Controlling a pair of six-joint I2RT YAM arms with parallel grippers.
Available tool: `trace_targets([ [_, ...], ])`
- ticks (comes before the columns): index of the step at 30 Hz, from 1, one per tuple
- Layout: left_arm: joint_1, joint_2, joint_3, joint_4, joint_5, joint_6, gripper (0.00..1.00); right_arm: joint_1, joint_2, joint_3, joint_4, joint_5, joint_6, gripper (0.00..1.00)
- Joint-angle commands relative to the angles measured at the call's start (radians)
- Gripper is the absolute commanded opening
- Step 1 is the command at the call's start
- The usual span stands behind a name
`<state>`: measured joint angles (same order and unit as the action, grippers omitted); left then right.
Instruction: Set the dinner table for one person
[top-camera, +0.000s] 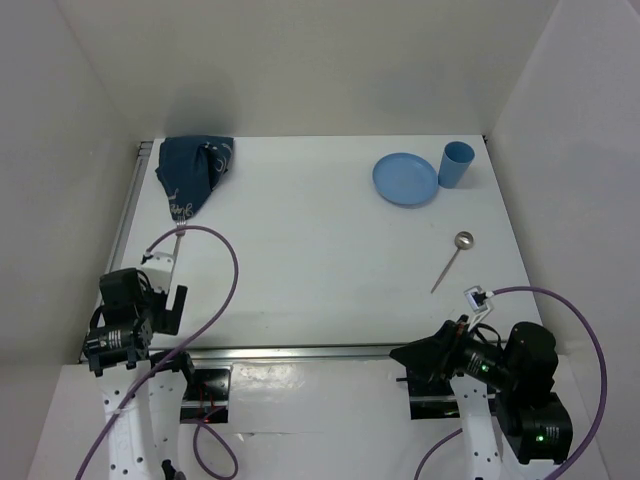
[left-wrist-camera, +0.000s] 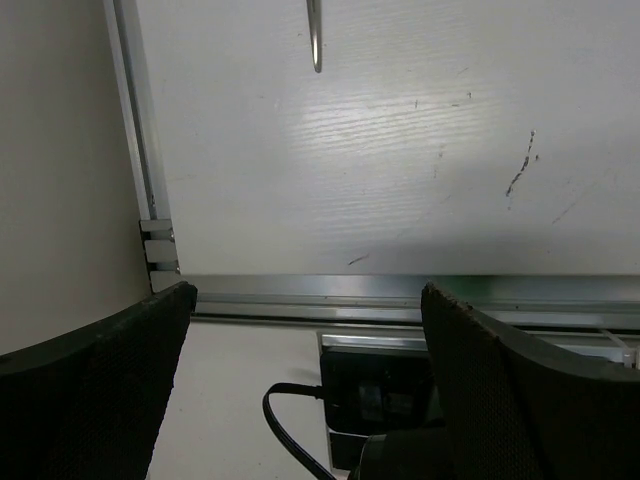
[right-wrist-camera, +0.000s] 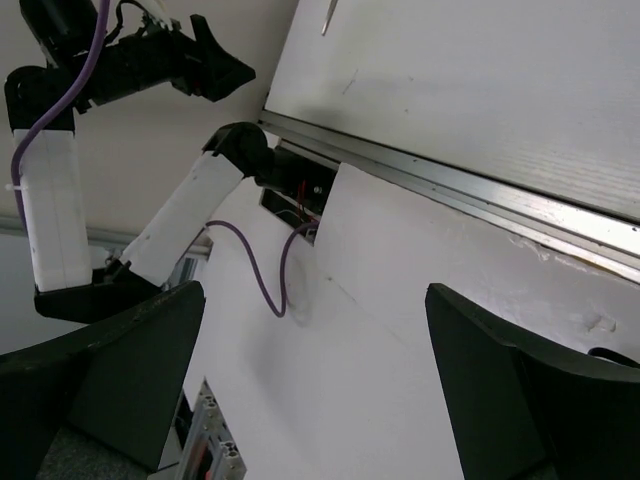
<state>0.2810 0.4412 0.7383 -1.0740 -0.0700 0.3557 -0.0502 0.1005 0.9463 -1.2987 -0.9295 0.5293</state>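
Top view: the dinner table (top-camera: 320, 260), flat, white and metal-railed, carries a round blue plate (top-camera: 405, 180), blue cup (top-camera: 456, 164), metal spoon (top-camera: 452, 259) and navy cloth (top-camera: 193, 175).
Left wrist view: the left gripper (left-wrist-camera: 308, 300) is spread wide and empty, with black textured fingers (left-wrist-camera: 110, 380).
Right wrist view: the right gripper (right-wrist-camera: 315, 300) is likewise spread and empty.

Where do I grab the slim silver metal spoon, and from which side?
Mid-handle of the slim silver metal spoon, from straight above with the open right gripper, jaws set across the shaft. It lies flat and diagonal on the white table, round bowl farthest, clear of the other things.
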Motion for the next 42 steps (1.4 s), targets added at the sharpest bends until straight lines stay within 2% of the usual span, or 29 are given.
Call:
trace_targets([
  [1,0.006,0.013,-0.004,0.013,-0.007,-0.038,1.00,0.001,0.036,0.002,-0.011,-0.003,-0.032,1.00],
  [8,0.006,0.057,0.065,-0.007,-0.007,-0.047,1.00,0.001,0.093,0.084,-0.011,0.142,-0.043,1.00],
  [13,0.006,0.161,0.288,0.031,0.083,-0.026,1.00,0.001,0.160,0.069,0.084,0.184,-0.037,1.00],
  [15,0.006,0.232,0.352,0.064,0.093,-0.003,1.00,0.001,0.214,0.049,0.186,0.184,0.006,1.00],
  [19,0.006,0.485,0.571,0.105,0.116,0.064,1.00,0.001,0.336,-0.021,0.392,0.204,0.081,1.00],
  [20,0.006,0.598,0.608,0.105,0.125,0.080,1.00,0.001,0.364,-0.030,0.426,0.219,0.095,1.00],
  [25,-0.088,0.925,0.801,0.150,0.079,0.101,1.00,0.001,0.554,-0.041,0.608,0.360,0.104,1.00],
  [27,-0.124,1.031,0.864,0.219,0.033,0.111,1.00,0.001,0.619,-0.018,0.663,0.400,0.094,1.00],
  [28,-0.137,1.135,0.878,0.253,0.006,0.111,1.00,0.001,0.637,-0.018,0.679,0.420,0.081,1.00],
  [31,-0.171,1.312,0.973,0.334,-0.126,0.100,1.00,0.001,0.712,-0.008,0.743,0.468,0.071,1.00],
  [32,-0.181,1.444,1.086,0.335,-0.148,0.082,1.00,0.001,0.731,0.002,0.760,0.468,0.070,1.00],
  [34,-0.181,1.580,1.240,0.254,-0.133,0.008,1.00,0.001,0.796,0.002,0.812,0.468,0.060,1.00],
  [35,-0.181,1.638,1.377,0.241,-0.111,-0.010,1.00,0.001,0.815,0.002,0.831,0.468,0.060,1.00],
  [36,-0.181,1.733,1.424,0.241,-0.093,-0.024,1.00,0.001,0.837,0.002,0.848,0.487,0.060,1.00],
  [42,-0.181,1.892,1.495,0.273,-0.040,-0.043,1.00,0.010,1.019,0.092,0.914,0.587,0.060,1.00],
])
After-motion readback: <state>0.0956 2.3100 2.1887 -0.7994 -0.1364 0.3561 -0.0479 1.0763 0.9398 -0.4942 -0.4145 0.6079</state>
